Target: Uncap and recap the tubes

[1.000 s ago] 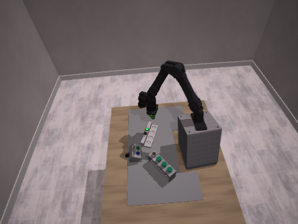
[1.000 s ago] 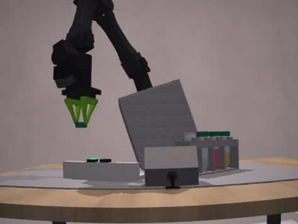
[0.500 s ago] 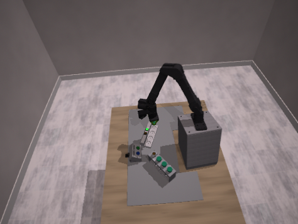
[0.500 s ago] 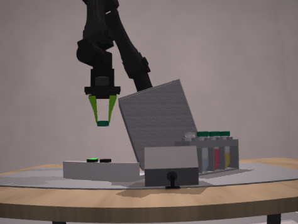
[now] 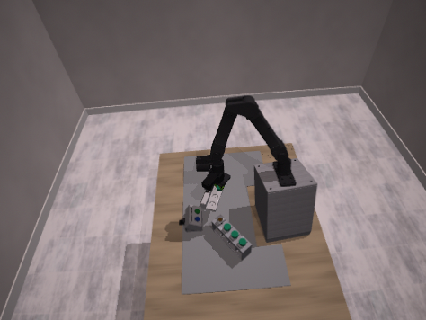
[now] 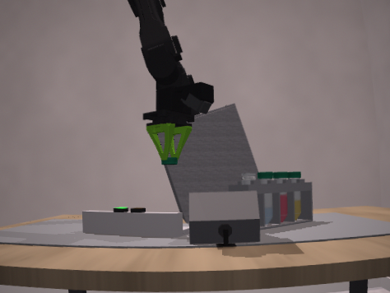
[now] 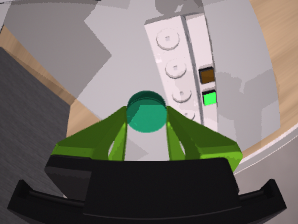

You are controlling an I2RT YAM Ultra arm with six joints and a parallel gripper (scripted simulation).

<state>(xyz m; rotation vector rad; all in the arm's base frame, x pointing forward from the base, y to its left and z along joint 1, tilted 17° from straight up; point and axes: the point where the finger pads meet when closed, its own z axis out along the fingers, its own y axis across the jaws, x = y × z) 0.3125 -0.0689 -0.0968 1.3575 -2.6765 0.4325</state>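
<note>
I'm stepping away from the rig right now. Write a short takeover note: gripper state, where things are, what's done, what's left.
Gripper: shut on a green cap, held in the air between the cap tray and the tube rack.
Tubes: three carry green caps; one tube at the end of the rack is open.
Tray: all four nests look bare.
Lamps: green lamp lit, amber lamp dark.
Done: the aspirate step has ended.
Left: screw the held cap onto the open tube, let go, then press the green key.
</note>
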